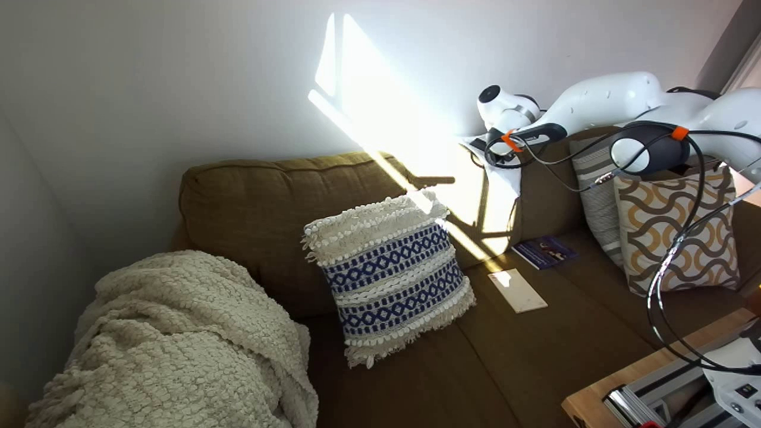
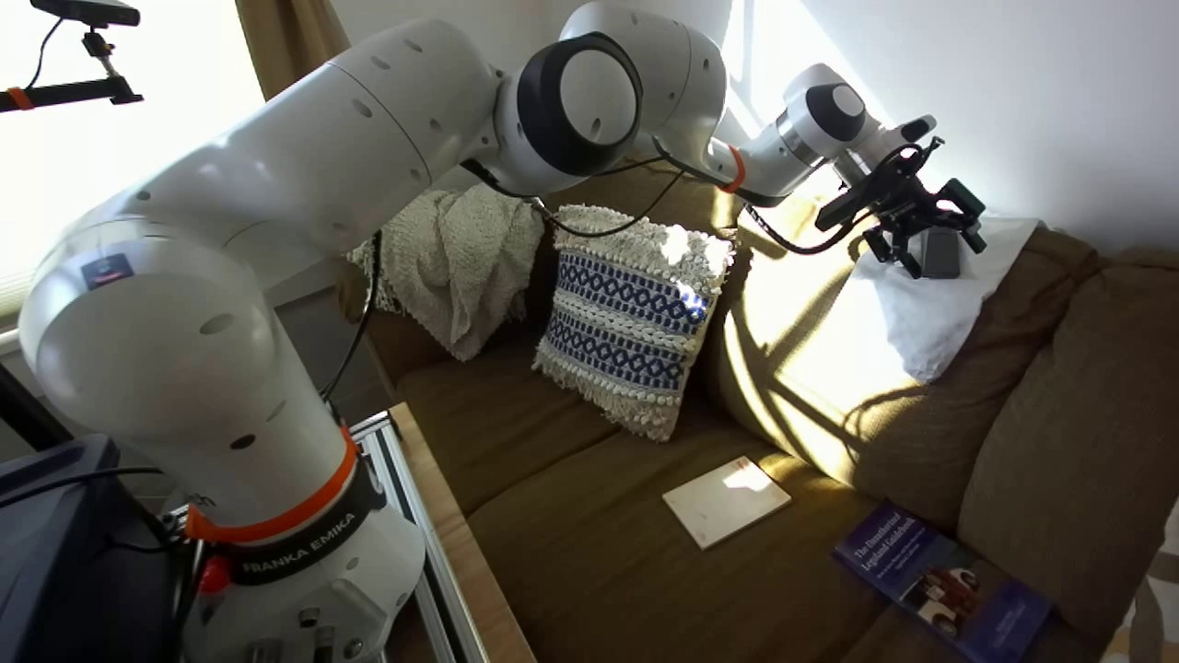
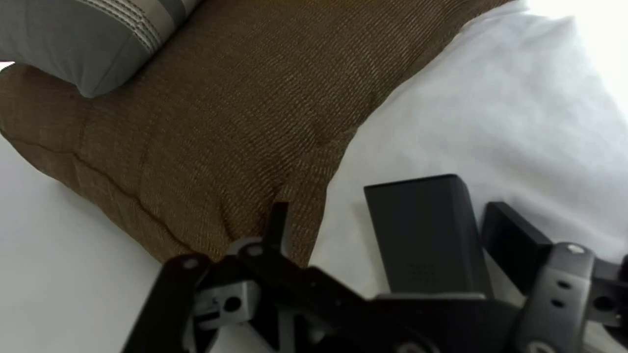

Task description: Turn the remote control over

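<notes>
No slim white bar with a grey face can be made out, so the remote control is the dark grey block in view. My gripper (image 3: 387, 211) is open above a white cloth (image 3: 530, 132) draped over the sofa back. This dark grey rectangular block (image 3: 424, 235) with faint small marks lies on that cloth, between the fingers. The right finger is close beside it; I cannot tell if they touch. The left finger stands apart from it. In an exterior view the block (image 2: 940, 253) shows between the fingertips of the gripper (image 2: 941, 256).
A white flat slab (image 2: 726, 502) and a purple book (image 2: 939, 580) lie on the brown sofa seat. A blue and white fringed cushion (image 1: 392, 279) leans on the backrest. Patterned cushions (image 1: 678, 232) stand near the arm. The wall (image 1: 178, 77) rises behind the sofa back.
</notes>
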Tool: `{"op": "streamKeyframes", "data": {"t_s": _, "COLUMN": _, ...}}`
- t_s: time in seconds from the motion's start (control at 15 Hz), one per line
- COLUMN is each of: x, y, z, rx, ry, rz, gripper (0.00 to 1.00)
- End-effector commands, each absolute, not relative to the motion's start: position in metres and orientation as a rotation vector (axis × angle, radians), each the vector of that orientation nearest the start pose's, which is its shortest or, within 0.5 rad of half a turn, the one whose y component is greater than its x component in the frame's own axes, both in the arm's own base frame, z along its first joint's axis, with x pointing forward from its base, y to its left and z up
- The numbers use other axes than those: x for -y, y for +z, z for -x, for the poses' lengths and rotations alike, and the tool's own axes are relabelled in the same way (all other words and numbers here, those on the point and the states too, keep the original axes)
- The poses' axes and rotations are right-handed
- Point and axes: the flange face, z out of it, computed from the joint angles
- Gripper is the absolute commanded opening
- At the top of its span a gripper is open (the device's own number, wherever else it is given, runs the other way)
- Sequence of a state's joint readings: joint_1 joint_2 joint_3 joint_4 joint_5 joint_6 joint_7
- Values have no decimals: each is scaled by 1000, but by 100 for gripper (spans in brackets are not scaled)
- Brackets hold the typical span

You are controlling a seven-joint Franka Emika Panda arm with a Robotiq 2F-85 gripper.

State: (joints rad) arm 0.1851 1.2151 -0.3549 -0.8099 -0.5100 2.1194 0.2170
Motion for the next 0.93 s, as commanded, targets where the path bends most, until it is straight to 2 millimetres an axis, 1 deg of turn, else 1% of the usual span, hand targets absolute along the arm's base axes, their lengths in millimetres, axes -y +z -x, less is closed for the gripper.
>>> {"op": "streamKeyframes", "data": {"t_s": 0.0, "x": 30, "y": 204, "z": -818, "rx": -171, "ry": 263, "rz": -2347, "gripper": 73}}
{"op": "streamKeyframes", "data": {"t_s": 0.07, "x": 30, "y": 204, "z": -819, "rx": -174, "ry": 269, "rz": -2346, "gripper": 69}}
{"op": "streamKeyframes", "data": {"t_s": 0.13, "x": 30, "y": 204, "z": -819, "rx": -177, "ry": 272, "rz": -2345, "gripper": 69}}
{"op": "streamKeyframes", "data": {"t_s": 0.2, "x": 29, "y": 204, "z": -820, "rx": -178, "ry": 274, "rz": -2344, "gripper": 62}}
{"op": "streamKeyframes", "data": {"t_s": 0.33, "x": 29, "y": 204, "z": -820, "rx": -181, "ry": 275, "rz": -2344, "gripper": 45}}
{"op": "streamKeyframes", "data": {"t_s": 0.47, "x": 29, "y": 203, "z": -820, "rx": -187, "ry": 273, "rz": -2344, "gripper": 30}}
{"op": "streamKeyframes", "data": {"t_s": 0.67, "x": 30, "y": 200, "z": -820, "rx": -194, "ry": 267, "rz": -2344, "gripper": 8}}
{"op": "streamKeyframes", "data": {"t_s": 0.73, "x": 30, "y": 199, "z": -820, "rx": -198, "ry": 263, "rz": -2343, "gripper": 2}}
{"op": "streamKeyframes", "data": {"t_s": 0.8, "x": 31, "y": 199, "z": -820, "rx": -202, "ry": 261, "rz": -2344, "gripper": 0}}
{"op": "streamKeyframes", "data": {"t_s": 0.87, "x": 32, "y": 199, "z": -820, "rx": -207, "ry": 259, "rz": -2344, "gripper": 5}}
